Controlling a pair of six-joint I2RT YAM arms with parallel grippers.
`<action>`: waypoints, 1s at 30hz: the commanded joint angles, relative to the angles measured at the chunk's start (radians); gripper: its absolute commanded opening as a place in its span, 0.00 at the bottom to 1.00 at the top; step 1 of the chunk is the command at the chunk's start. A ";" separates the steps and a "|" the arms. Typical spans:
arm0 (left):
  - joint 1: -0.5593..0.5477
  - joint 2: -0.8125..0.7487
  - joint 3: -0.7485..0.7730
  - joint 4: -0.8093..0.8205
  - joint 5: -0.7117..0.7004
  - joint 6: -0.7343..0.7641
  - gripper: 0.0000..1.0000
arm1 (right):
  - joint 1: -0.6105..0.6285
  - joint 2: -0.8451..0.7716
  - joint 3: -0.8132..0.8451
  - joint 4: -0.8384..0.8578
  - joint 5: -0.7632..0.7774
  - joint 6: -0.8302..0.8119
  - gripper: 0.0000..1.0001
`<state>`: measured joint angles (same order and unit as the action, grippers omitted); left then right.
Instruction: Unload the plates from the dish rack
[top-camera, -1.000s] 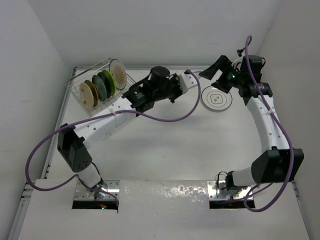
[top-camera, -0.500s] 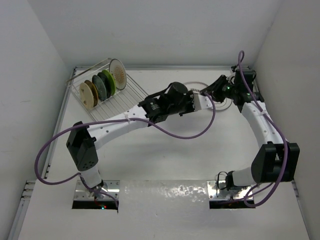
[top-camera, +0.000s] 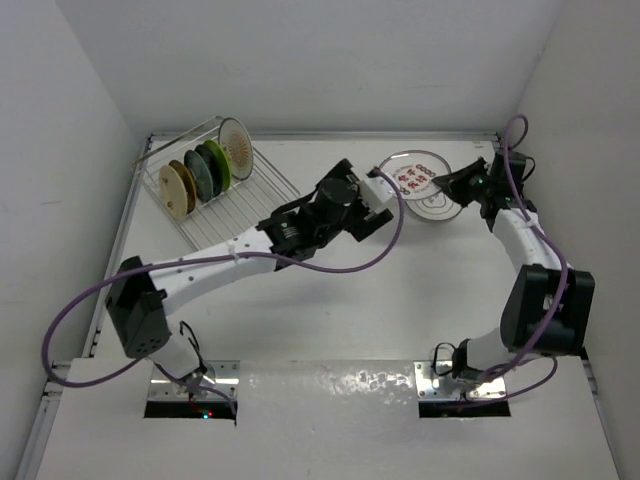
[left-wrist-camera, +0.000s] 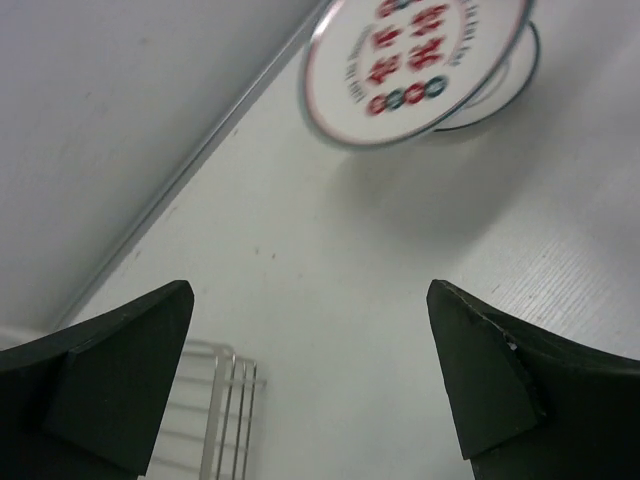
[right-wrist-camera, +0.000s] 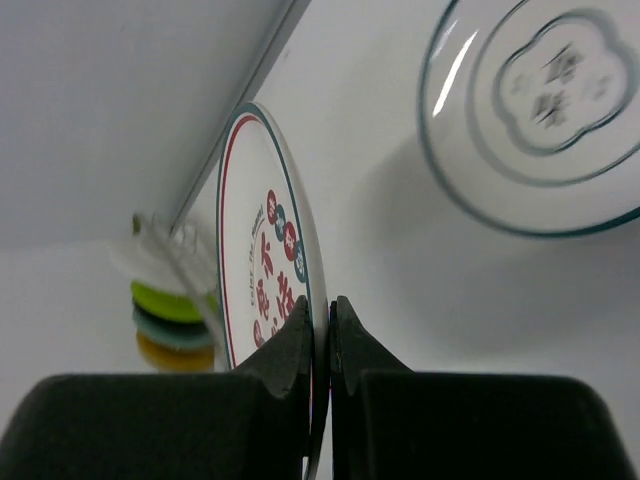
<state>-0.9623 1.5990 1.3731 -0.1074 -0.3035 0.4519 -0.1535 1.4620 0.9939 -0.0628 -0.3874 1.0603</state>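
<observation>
The silver wire dish rack (top-camera: 258, 195) stands at the back left and holds a tan plate (top-camera: 177, 188), a dark green plate (top-camera: 198, 173), a lime green plate (top-camera: 217, 163) and a sunburst plate (top-camera: 236, 147), all on edge. My right gripper (top-camera: 456, 184) (right-wrist-camera: 330, 318) is shut on the rim of a white plate with red characters (top-camera: 411, 176) (right-wrist-camera: 262, 268) (left-wrist-camera: 415, 60). That plate hangs tilted over a teal-rimmed plate (top-camera: 441, 207) (right-wrist-camera: 545, 110) lying flat on the table. My left gripper (top-camera: 388, 192) (left-wrist-camera: 310, 380) stands open and empty just left of the held plate.
White walls close in at the back, left and right. A corner of the rack (left-wrist-camera: 215, 420) shows under the left gripper. Purple cables loop along both arms over the table's middle.
The left arm carried the red-lettered plate right, then let go and drew back. The right gripper swung in and shut on the plate's rim.
</observation>
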 joint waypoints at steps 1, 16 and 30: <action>0.005 -0.144 -0.055 0.066 -0.243 -0.235 1.00 | -0.049 0.081 0.015 0.150 0.123 0.009 0.00; 0.209 -0.188 -0.077 -0.163 -0.315 -0.714 1.00 | -0.123 0.397 0.115 0.170 0.228 -0.129 0.21; 0.299 -0.093 0.035 -0.230 -0.243 -0.821 1.00 | -0.080 0.541 0.400 -0.270 0.334 -0.279 0.99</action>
<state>-0.6933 1.4811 1.3415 -0.3290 -0.5678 -0.3008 -0.2630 1.9797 1.2930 -0.1944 -0.1028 0.8505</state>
